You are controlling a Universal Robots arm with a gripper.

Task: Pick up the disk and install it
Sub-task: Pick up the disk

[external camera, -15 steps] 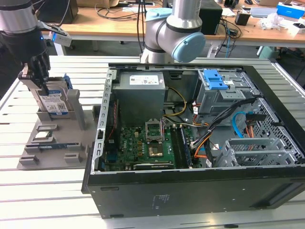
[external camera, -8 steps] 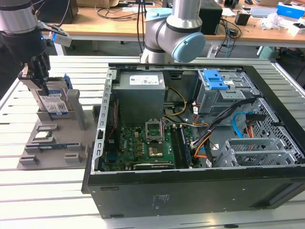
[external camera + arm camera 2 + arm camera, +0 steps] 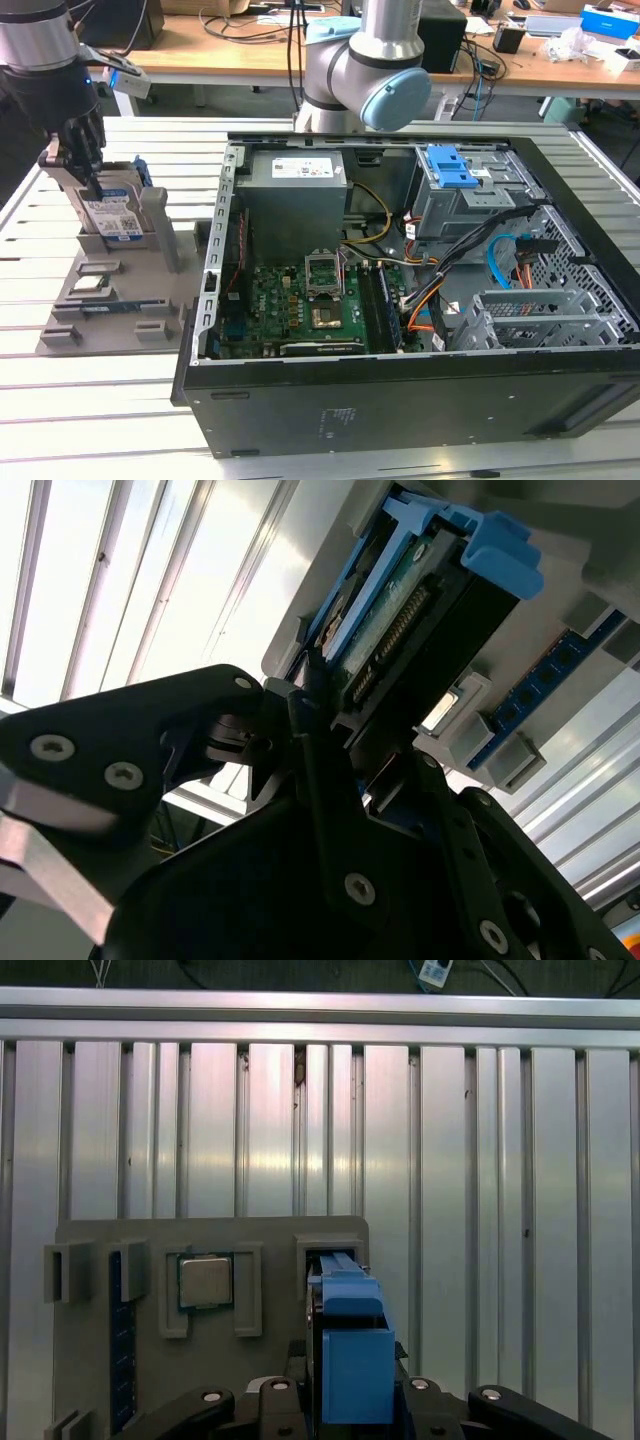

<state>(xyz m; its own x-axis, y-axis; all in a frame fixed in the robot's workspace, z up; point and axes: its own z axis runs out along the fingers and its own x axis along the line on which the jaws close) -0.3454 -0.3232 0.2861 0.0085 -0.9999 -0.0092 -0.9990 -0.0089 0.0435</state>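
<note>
The disk [image 3: 112,215] stands on edge in a slot of the grey holder tray [image 3: 60,335] at the exterior view's left, its blue-and-white label facing out. My gripper [image 3: 85,175] reaches down over its top edge. In the second wrist view the black fingers [image 3: 310,740] press against both sides of the disk [image 3: 400,630], so the gripper is shut on it. In the first wrist view the disk's blue frame [image 3: 350,1340] sits between the finger bases, with its lower end still in the slot.
The tray also holds a small square silver chip [image 3: 205,1282] and a blue memory stick [image 3: 120,303]. The open computer case [image 3: 400,400] lies to the exterior view's right, with a blue latch plate [image 3: 450,165] and a grey metal cage [image 3: 540,315] inside.
</note>
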